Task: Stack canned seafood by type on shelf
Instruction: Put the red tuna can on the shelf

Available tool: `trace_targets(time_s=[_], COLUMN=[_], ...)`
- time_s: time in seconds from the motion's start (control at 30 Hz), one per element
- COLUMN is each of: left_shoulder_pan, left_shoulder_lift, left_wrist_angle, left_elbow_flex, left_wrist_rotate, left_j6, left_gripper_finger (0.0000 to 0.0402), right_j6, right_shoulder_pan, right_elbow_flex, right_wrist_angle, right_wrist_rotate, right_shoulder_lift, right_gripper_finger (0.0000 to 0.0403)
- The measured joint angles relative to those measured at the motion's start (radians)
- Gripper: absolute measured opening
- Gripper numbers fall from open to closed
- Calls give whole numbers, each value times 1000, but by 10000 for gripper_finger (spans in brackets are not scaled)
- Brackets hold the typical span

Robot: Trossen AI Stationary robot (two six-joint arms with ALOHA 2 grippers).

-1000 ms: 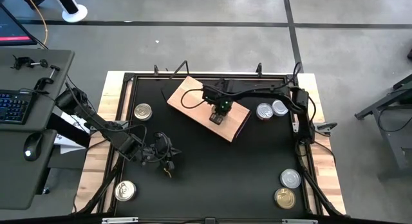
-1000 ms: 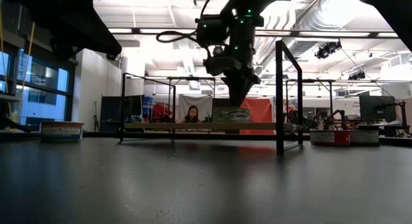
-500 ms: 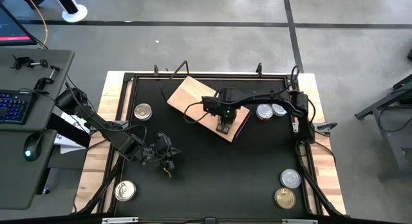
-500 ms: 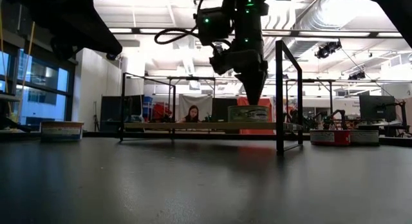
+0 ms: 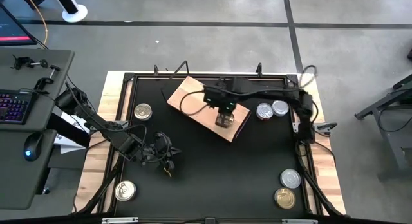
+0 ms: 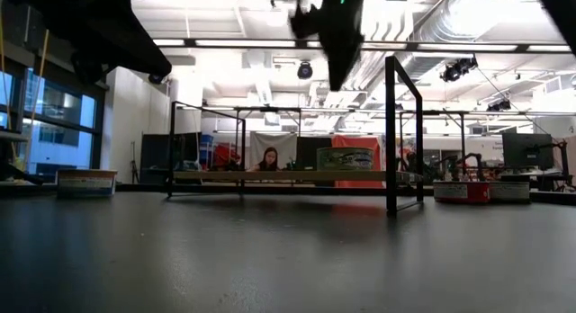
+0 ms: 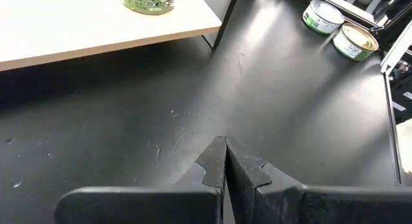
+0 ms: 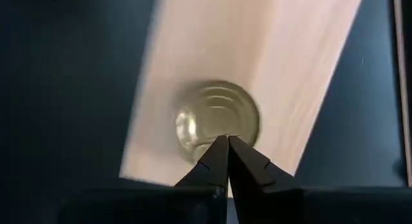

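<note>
Handling: the small, round, flat metal tins look rigid, dense for their size and smooth-walled, so by my judgement they would slip under a loose pinch; the best hold is across the width, fingers on opposite sides of the low wall, coming straight down.
Tin on shelf: one gold-lidded tin with a green label (image 5: 223, 120) stands upright on the light wooden plank shelf (image 5: 193, 95), near its right end; the concentric rings of the lid show in the right wrist view (image 8: 217, 121).
Shelf: a pale rectangular board with visible grain, lying at an angle at the far middle of the black tabletop (image 5: 212, 172).
Other tins: two silver-lidded tins side by side (image 5: 271, 110) just right of the shelf; a silver-lidded tin (image 5: 290, 179) and a gold-lidded tin (image 5: 284, 197) together at the near right; one tin (image 5: 142, 111) at the far left; one tin (image 5: 125, 190) at the near left corner.
Right gripper (image 8: 227, 161): above the tin on the shelf, apart from it, fingers pressed together and holding nothing.
Left gripper (image 7: 225, 163): waits low over the bare tabletop at the near left, fingers closed and empty.
Progress: one tin is on the shelf, six lie off it, nothing is stacked yet.
</note>
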Motion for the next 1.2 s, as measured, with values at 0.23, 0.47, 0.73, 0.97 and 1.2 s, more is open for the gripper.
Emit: trace_targets(time_s=[0.23, 0.47, 0.73, 0.97, 1.2], left_shoulder_pan=[20, 90, 147, 149, 146], left_shoulder_lift=[0, 0, 0, 0, 0], left_wrist_angle=[0, 20, 126, 162, 232], left_elbow_flex=[0, 0, 0, 0, 0], left_wrist_rotate=[0, 22, 97, 127, 152], left_j6=[53, 82, 147, 186, 129], left_gripper_finger=[0, 0, 0, 0, 0], right_j6=[209, 651, 705, 292, 314], right_shoulder_pan=[85, 116, 13, -24, -66], right_elbow_flex=[-185, -605, -1026, -1264, -1315], right_wrist_angle=[5, -5, 152, 462, 489], right_wrist_rotate=[54, 165, 221, 193, 282], right_shoulder_lift=[-321, -704, -950, -944, -869], right_gripper_finger=[0, 0, 0, 0, 0])
